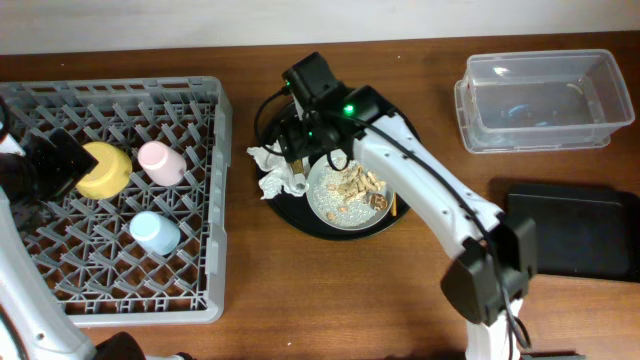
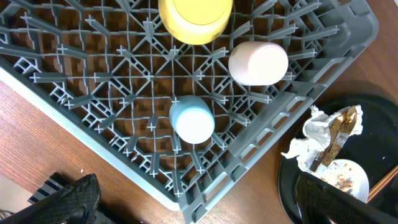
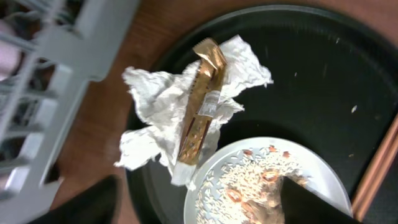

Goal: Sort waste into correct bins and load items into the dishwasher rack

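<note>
The grey dishwasher rack (image 1: 215, 200) at the left holds a yellow bowl (image 1: 103, 168), a pink cup (image 1: 160, 162) and a light-blue cup (image 1: 155, 232). My left gripper (image 2: 199, 202) is open and empty above the rack's corner. The speckled plate (image 1: 330, 212), on a round black tray (image 1: 300, 224), carries food scraps (image 1: 355, 183). Crumpled white napkins (image 3: 155, 106) lie on the tray's left side with a brown-gold wrapper (image 3: 202, 102) on top. Chopsticks (image 3: 379, 168) lie right of the plate. My right gripper (image 3: 202, 202) is open and empty, hovering over the plate's edge next to the napkins.
A clear plastic tub (image 1: 465, 100) stands at the back right. A flat black container (image 1: 575, 235) lies at the right edge. My right arm stretches from the front across the tray's right side.
</note>
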You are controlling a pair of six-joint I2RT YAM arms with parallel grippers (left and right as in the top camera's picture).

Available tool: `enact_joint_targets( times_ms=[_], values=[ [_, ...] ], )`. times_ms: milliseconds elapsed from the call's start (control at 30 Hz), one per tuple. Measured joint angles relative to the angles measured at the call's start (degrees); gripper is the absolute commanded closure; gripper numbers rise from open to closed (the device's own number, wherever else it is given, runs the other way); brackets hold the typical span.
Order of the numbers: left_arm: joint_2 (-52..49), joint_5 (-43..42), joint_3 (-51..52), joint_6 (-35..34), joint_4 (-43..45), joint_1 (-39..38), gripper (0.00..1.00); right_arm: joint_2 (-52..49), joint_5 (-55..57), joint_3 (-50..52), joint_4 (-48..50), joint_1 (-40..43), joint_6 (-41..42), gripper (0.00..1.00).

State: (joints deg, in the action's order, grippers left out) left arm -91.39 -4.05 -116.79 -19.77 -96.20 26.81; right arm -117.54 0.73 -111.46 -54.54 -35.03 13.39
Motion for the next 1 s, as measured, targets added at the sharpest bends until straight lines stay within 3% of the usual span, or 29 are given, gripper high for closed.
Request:
enact_joint_targets(
  times_ms=[200,500,733,833,933,1000],
  values=[
    [0.0,0.0,0.0,0.0,0.0,0.0,0.0,-6.5,0.5,-0.3,3.6,0.0,1.5,0.43],
    [0.0,0.0,0.0,0.0,0.0,0.0,0.0,-14.0,-0.8,-0.3,6.4,-0.2,5.1,0.62],
    [0.0,0.0,0.0,0.0,0.0,0.0,0.0,-15.6,-0.7,-0.3,6.8,-1.4,6.2,0.66],
    [0.0,0.0,0.0,0.0,0.0,0.0,0.0,-16.5,-0.3,-0.3,6.8,-2.3,6.2,0.75],
    [0.0,0.0,0.0,0.0,0.0,0.0,0.0,-17.0,0.3,-0.3,6.8,-2.6,6.4,0.96],
    [0.0,0.0,0.0,0.0,0.0,0.0,0.0,-17.0,0.9,-0.4,6.8,-2.6,6.4,0.96]
  ],
)
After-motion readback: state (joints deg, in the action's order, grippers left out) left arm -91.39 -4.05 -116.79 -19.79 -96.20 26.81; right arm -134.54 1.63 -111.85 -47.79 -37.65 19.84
